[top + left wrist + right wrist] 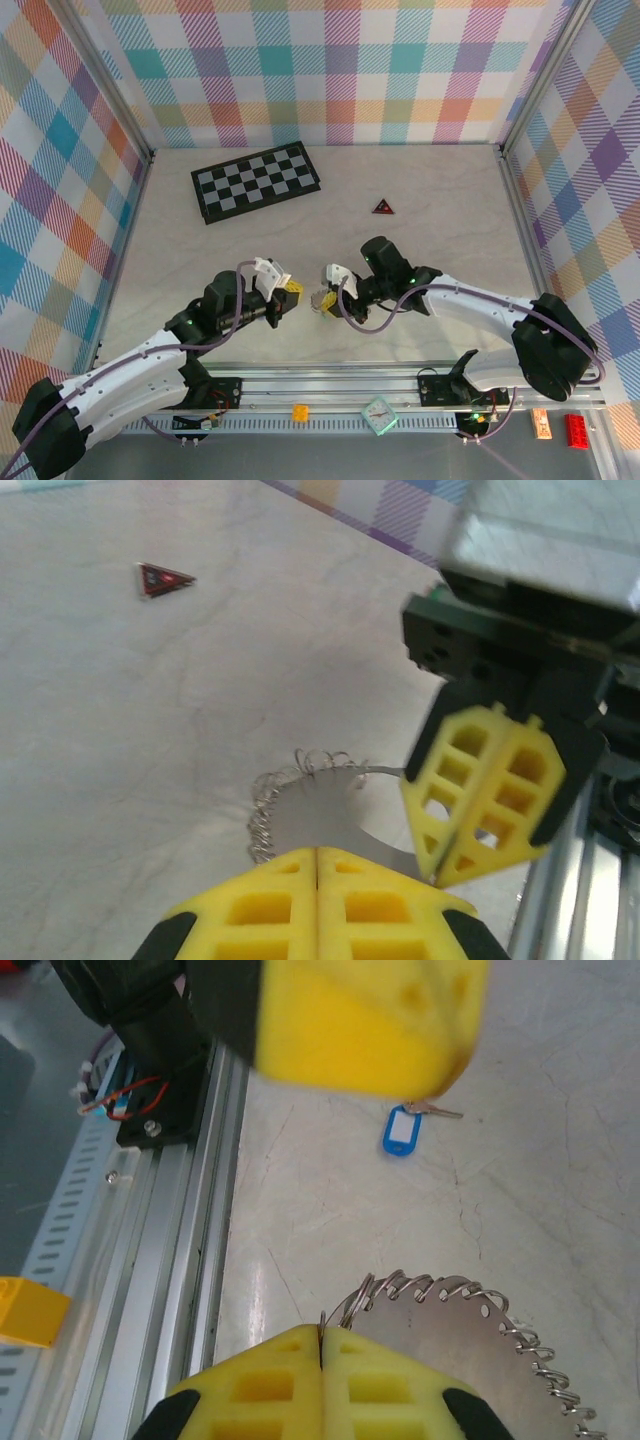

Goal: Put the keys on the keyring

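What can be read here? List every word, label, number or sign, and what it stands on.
No text here is legible.
On the blue plastic key tag: a white label insert, no writing that can be made out.
On the dark red-edged triangle: a red marking, too blurred to read.
On the teal square-framed dial: too small to read.

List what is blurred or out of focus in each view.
Top external: evenly lit and sharp, the checkerboard crisp. Left wrist: the grey housing above the right arm's jaws is smeared, the keyring slightly soft. Right wrist: the left arm's jaws are a soft yellow blur at top; the blue key is legible.
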`<state>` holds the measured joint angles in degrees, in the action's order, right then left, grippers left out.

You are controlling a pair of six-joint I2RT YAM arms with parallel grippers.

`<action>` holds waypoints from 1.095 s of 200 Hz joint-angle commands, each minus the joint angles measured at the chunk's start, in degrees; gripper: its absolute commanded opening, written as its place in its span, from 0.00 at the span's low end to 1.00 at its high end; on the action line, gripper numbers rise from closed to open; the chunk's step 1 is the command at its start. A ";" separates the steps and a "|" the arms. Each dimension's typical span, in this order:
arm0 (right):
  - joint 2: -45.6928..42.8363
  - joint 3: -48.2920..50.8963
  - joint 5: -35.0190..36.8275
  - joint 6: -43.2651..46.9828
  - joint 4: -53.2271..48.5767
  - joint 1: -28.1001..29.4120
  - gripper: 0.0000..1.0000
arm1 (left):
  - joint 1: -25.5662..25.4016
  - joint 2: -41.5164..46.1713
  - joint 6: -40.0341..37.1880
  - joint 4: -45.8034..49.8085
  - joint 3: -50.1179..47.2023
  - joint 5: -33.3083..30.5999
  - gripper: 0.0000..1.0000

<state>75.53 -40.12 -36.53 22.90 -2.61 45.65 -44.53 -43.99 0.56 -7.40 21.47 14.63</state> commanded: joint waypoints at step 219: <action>1.50 -8.16 -7.32 -24.79 -3.80 -3.28 0.00 | -1.78 6.14 39.78 -7.40 -5.57 5.92 0.11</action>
<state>76.44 -46.61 -41.89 1.45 -7.94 42.70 -45.67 -38.28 29.61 -10.20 17.98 21.76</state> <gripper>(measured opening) 0.042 0.102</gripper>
